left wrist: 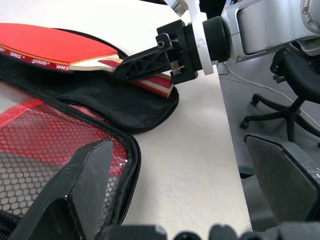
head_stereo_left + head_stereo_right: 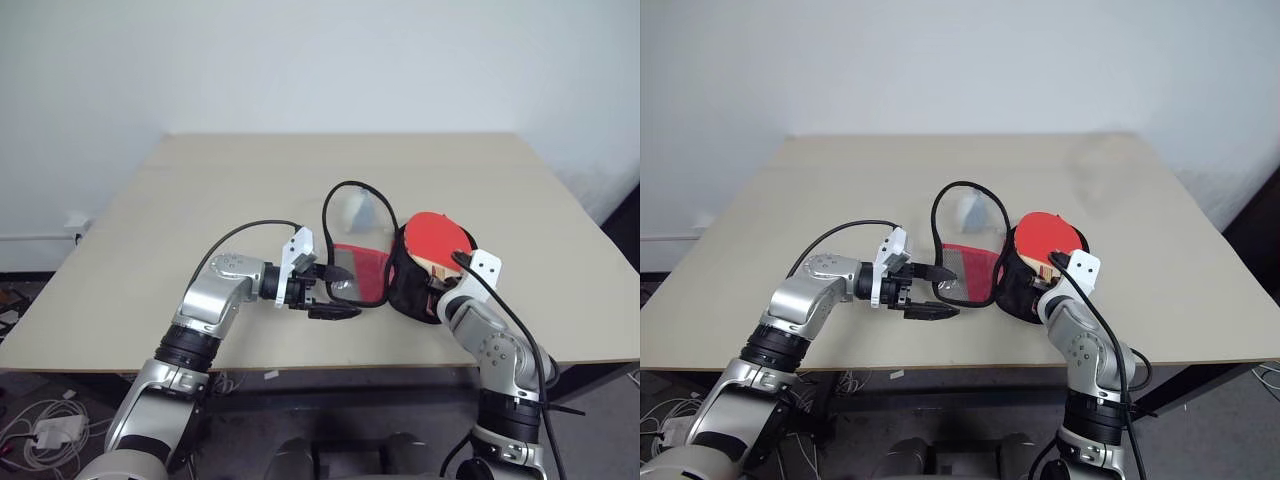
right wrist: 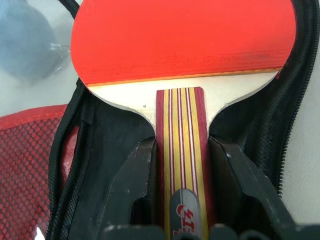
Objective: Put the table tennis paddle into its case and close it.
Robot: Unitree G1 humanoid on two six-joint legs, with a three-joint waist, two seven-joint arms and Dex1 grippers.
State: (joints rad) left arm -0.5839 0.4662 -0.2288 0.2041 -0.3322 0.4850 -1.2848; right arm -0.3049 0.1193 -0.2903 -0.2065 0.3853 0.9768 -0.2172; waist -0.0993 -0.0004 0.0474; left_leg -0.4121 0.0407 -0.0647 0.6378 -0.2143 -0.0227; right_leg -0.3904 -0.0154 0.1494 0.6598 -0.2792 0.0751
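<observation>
The right hand [image 3: 182,200] has its two black fingers set on either side of the striped wooden handle of the paddle [image 3: 182,37], whose smooth red rubber face lies inside the open black fabric case [image 2: 410,285] on the beige tabletop [image 2: 200,200]. The left hand [image 2: 335,290] is spread wide, one finger resting over the case's red mesh flap [image 1: 30,145], gripping nothing.

Red-faced table tennis paddle [image 3: 182,42] inside the unzipped, spread-open black-and-red case [image 2: 365,277].
</observation>
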